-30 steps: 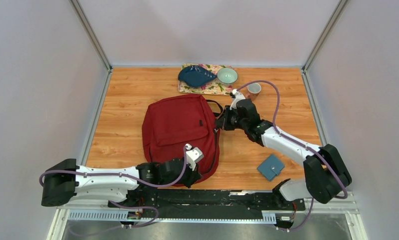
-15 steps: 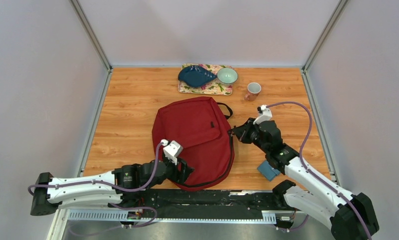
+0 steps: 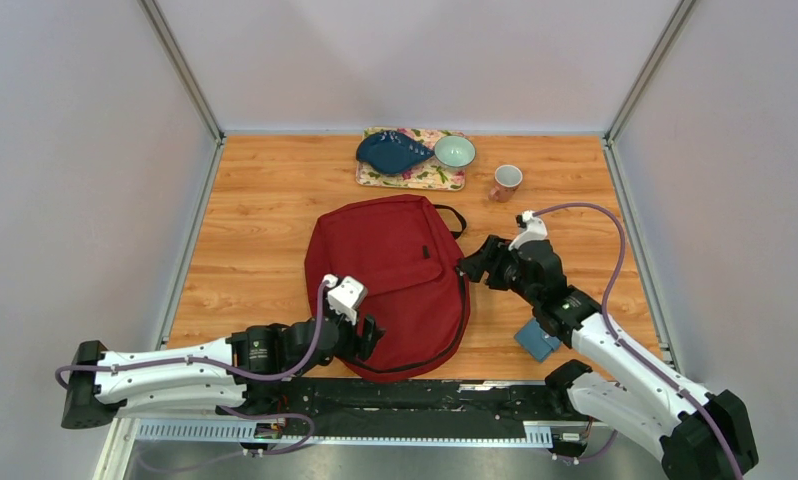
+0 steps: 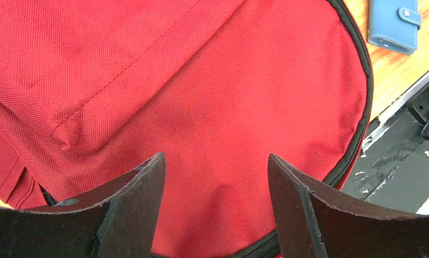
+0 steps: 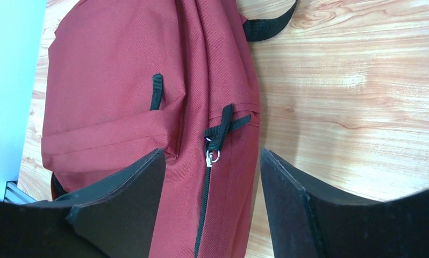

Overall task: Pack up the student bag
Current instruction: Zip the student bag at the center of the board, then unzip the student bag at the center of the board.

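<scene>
Shifted to the right and turned slightly over the last second: student bag (image 3: pixel 390 265), now lying flat mid-desk (image 3: pixel 255 230), front pocket up, black top loop toward the far right, lower rim at the near edge. Also changed: both sets of fingers, clamped a second ago, now spread apart. Left fingers (image 3: pixel 365 338) wide open over the bag's near-left corner, gripping nothing; from the left wrist, mostly red fabric and black piping (image 4: pixel 369 86) beyond them. Right fingers (image 3: pixel 473 264) likewise parted and empty at the bag's right edge, just beside the side seam; from the right wrist, black zipper pull (image 5: pixel 219 134) with its silver ring framed in the gap, not pinched. Small blue wallet (image 3: pixel 537 340) on the desk right of the bag, partly hidden under the right arm. At the far edge, well apart from the bag: floral mat (image 3: pixel 425 180) carrying a dark blue dish (image 3: pixel 390 152) and a pale green bowl (image 3: pixel 454 151), pink cup (image 3: pixel 506 180) just beside it on the right.
</scene>
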{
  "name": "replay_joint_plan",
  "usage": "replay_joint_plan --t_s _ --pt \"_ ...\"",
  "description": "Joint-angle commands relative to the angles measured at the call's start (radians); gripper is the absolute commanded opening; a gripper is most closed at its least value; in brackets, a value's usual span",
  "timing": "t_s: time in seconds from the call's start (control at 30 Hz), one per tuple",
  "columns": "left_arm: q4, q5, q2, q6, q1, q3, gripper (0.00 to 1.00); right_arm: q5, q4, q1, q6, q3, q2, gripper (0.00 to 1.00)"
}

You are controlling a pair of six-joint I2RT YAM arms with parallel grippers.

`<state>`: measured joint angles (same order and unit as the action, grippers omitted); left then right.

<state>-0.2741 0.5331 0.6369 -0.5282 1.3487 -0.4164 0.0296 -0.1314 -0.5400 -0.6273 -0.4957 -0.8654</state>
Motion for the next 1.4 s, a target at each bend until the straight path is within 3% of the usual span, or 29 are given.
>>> replay_joint_plan --t_s 0.0,0.3,0.5,0.6,0.63,0.7,0.73,0.83,1.0,1.2,1.37 --pt "-0.011 0.007 0.017 0.017 0.003 -0.047 0.77 0.000 -0.008 0.011 0.008 -0.047 -0.001 0.69" --pt "-0.005 0.016 0.029 0.028 0.003 -0.065 0.79 -0.132 -0.007 0.017 -0.011 -0.063 -0.124 0.74" --pt "-0.005 0.057 0.056 0.030 -0.005 -0.099 0.93 -0.235 0.012 0.034 -0.011 -0.121 -0.305 0.74" --pt "-0.017 -0.004 0.087 0.017 -0.095 -0.143 0.93 -0.270 0.036 0.035 -0.018 -0.130 -0.333 0.60" --pt "-0.019 -0.037 0.108 0.020 -0.133 -0.169 0.93 -0.273 0.051 0.035 -0.025 -0.123 -0.333 0.48" --pt "-0.022 -0.125 0.135 0.014 -0.232 -0.197 0.93 -0.284 0.068 0.034 -0.049 -0.106 -0.316 0.36" --pt "-0.022 -0.148 0.162 0.010 -0.258 -0.226 0.93 -0.290 0.090 0.035 -0.058 -0.096 -0.308 0.21" --pt "-0.011 -0.237 0.234 0.011 -0.351 -0.290 0.93 -0.310 0.153 0.034 -0.113 -0.037 -0.262 0.00" --pt "0.016 -0.389 0.398 0.030 -0.444 -0.433 0.93 -0.235 0.217 -0.012 -0.199 0.090 -0.152 0.00" --pt "-0.025 -0.527 0.647 0.005 -0.453 -0.660 0.93 -0.105 0.234 -0.129 -0.256 0.138 -0.040 0.00" --pt "-0.071 -0.617 0.780 -0.010 -0.453 -0.720 0.89 -0.054 0.216 -0.178 -0.265 0.154 0.009 0.00"
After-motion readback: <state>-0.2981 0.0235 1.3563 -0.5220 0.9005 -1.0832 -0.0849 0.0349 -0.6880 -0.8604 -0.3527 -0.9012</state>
